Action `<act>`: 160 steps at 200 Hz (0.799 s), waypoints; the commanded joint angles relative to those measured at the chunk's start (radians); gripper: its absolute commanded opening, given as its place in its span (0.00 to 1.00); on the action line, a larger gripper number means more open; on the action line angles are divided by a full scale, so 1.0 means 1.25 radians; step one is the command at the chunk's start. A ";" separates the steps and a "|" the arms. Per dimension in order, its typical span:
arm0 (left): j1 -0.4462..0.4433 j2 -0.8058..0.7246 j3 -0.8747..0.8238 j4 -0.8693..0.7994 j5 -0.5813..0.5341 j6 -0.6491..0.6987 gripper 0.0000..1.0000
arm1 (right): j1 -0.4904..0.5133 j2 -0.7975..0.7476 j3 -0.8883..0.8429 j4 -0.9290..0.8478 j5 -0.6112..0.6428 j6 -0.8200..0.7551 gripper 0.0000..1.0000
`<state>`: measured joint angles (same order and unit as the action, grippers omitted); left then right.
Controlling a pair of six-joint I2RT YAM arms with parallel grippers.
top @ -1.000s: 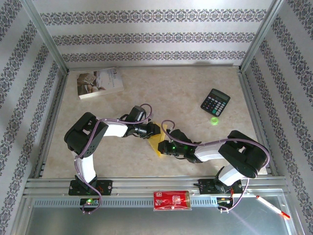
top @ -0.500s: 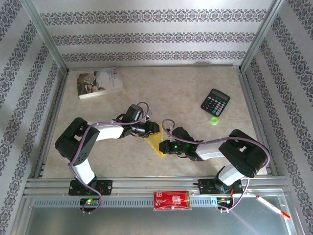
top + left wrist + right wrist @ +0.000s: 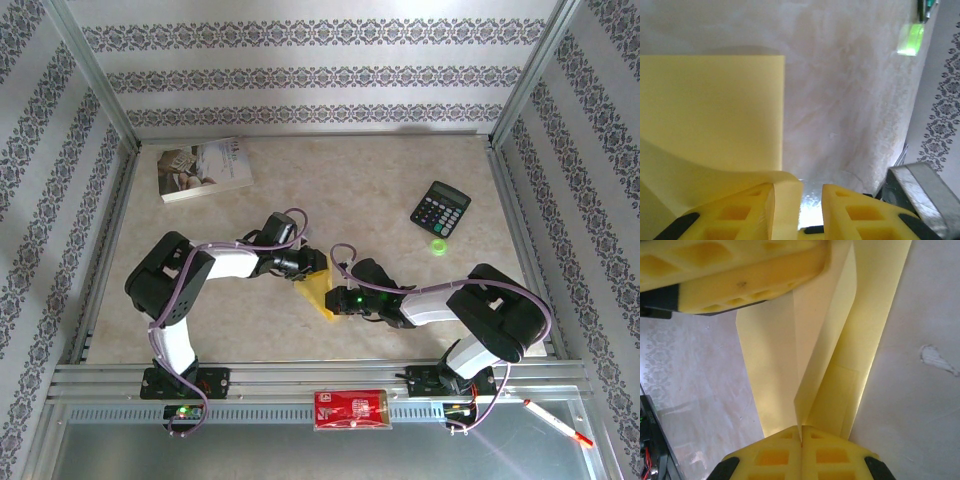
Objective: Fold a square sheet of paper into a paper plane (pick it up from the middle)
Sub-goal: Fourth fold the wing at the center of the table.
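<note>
Square sheet of paper (image 3: 318, 292), plain yellow and partly folded, is lying just 6 o'clock of the table's (image 3: 380, 180) middle. The right gripper (image 3: 801, 442) is pinching a raised flap, fingers fully together. The left gripper (image 3: 798, 210), at the sheet's 11 o'clock, is gaping slightly, gripping nothing, paper curling against one finger. A clean crease is probably calling for matched edges before pressing.

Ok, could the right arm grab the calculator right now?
Probably not yet. Its jaws are shut on the yellow paper, so it must let go first. The way across the table to the calculator looks free.

One sheet (image 3: 318, 293), book (image 3: 204, 168), calculator (image 3: 441, 208); perhaps pen (image 3: 557, 422)
</note>
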<state>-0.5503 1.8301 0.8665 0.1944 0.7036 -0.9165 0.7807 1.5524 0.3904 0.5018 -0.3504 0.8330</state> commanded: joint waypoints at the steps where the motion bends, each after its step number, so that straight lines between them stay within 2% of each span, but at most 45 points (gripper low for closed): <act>1: 0.019 0.019 0.016 -0.020 -0.001 0.030 0.30 | -0.010 0.020 -0.014 -0.081 0.023 -0.026 0.04; 39: 0.024 0.052 0.012 -0.016 -0.004 0.041 0.30 | -0.011 0.021 -0.004 -0.092 0.015 -0.027 0.06; 108: 0.024 0.059 -0.030 0.018 -0.005 0.033 0.29 | -0.039 -0.048 0.015 -0.090 -0.025 0.027 0.22; 136: 0.024 0.060 -0.037 0.024 -0.006 0.031 0.29 | -0.044 -0.064 0.014 -0.096 -0.025 0.040 0.22; 160: 0.023 0.060 -0.036 0.025 -0.005 0.030 0.29 | -0.036 -0.066 0.002 -0.084 -0.027 0.061 0.18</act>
<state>-0.5282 1.8648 0.8490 0.2363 0.7246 -0.8932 0.7349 1.4872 0.4026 0.4057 -0.3847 0.8742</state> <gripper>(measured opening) 0.295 0.198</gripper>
